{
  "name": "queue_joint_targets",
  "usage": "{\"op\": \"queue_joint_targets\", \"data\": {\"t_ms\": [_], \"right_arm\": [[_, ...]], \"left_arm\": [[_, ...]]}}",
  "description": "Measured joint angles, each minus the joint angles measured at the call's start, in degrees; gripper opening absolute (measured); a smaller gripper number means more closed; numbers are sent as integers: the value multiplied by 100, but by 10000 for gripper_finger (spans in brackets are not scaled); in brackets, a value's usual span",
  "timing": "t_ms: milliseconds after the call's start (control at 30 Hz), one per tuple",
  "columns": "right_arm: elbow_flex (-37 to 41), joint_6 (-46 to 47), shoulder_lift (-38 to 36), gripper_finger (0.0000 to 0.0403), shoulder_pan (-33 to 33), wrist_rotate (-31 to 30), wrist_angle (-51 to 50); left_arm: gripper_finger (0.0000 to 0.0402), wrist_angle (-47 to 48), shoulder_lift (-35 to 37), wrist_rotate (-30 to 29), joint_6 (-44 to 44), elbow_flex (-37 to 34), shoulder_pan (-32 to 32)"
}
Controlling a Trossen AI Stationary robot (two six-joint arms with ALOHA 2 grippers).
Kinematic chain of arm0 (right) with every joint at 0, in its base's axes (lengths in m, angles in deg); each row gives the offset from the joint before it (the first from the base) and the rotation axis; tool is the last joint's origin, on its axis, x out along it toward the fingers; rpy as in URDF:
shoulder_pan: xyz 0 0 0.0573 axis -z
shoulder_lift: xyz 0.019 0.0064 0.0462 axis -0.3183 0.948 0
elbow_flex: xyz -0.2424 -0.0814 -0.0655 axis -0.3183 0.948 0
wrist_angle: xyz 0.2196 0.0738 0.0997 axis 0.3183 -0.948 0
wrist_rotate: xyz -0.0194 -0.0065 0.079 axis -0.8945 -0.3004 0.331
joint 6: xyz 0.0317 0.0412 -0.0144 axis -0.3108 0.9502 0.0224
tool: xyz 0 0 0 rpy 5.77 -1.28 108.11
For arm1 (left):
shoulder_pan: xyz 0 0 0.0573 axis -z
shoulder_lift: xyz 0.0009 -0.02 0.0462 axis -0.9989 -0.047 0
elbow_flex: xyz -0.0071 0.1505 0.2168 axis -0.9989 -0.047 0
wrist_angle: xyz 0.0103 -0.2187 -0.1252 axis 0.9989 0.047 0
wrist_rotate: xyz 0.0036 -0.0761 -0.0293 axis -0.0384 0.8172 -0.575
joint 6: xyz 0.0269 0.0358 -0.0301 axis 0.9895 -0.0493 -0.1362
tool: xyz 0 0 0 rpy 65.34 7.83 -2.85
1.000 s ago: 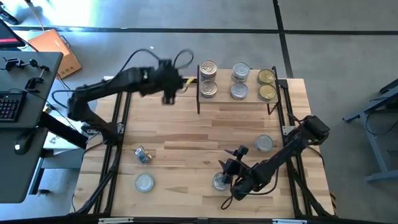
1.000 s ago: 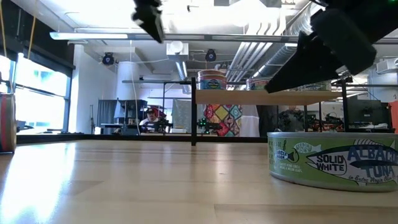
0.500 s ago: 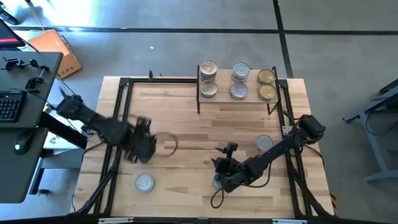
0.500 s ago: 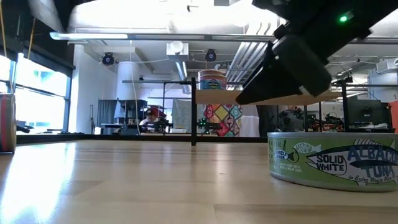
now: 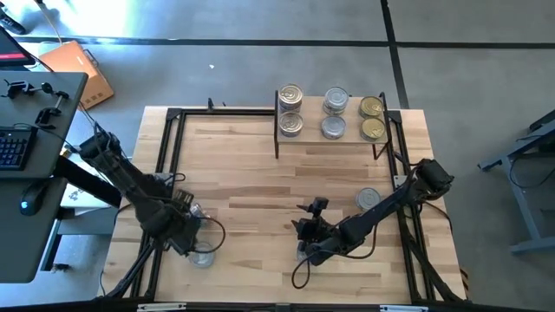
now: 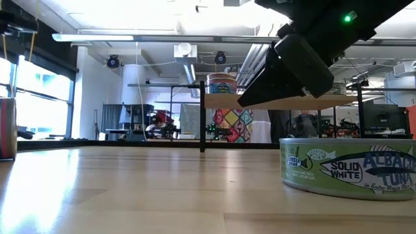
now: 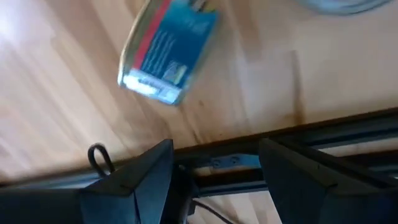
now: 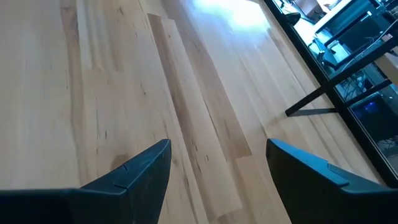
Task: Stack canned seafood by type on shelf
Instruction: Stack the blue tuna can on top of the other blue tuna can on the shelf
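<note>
Six tins stand in three pairs on the small wood shelf (image 5: 308, 139) at the table's far right; the middle pair (image 5: 334, 102) is silver. A blue-labelled tin (image 7: 168, 56) lies on its side near the table's left edge. My left gripper (image 5: 187, 232) (image 7: 214, 162) hangs open just above and beside it, touching nothing. A silver tin (image 5: 202, 255) lies flat close by. My right gripper (image 5: 308, 236) (image 8: 217, 162) is open over bare wood, above the green-labelled tuna tin (image 6: 348, 166). One more tin (image 5: 368, 199) rests flat toward the right edge.
A black metal frame (image 5: 165, 165) runs along the table's left, far and right sides, and its bar (image 7: 249, 165) passes right under my left fingers. A desk with a keyboard (image 5: 13, 147) stands off the table's left. The table's middle (image 5: 260, 186) is bare wood.
My left arm has swung from the far side beside the shelf to the near left corner and come down over the tin lying on its side. My right gripper has drifted a little toward the table's left, staying above the tuna tin. No tin has moved.
</note>
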Motion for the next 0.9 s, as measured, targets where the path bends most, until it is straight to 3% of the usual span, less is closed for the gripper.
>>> {"op": "queue_joint_targets", "data": {"t_ms": [133, 300, 533, 900], "right_arm": [[0, 56, 0, 255, 0, 0, 29], [0, 56, 0, 255, 0, 105, 48], [-2, 57, 0, 255, 0, 229, 98], [-2, 82, 0, 255, -4, 242, 110]], "left_arm": [[231, -27, 2, -52, 13, -321, -239], [266, -399, 2, -77, 467, -651, -600], [286, -953, 2, -540, 1487, -727, -987], [285, -1439, -27, -445, 3424, -727, -1116]]}}
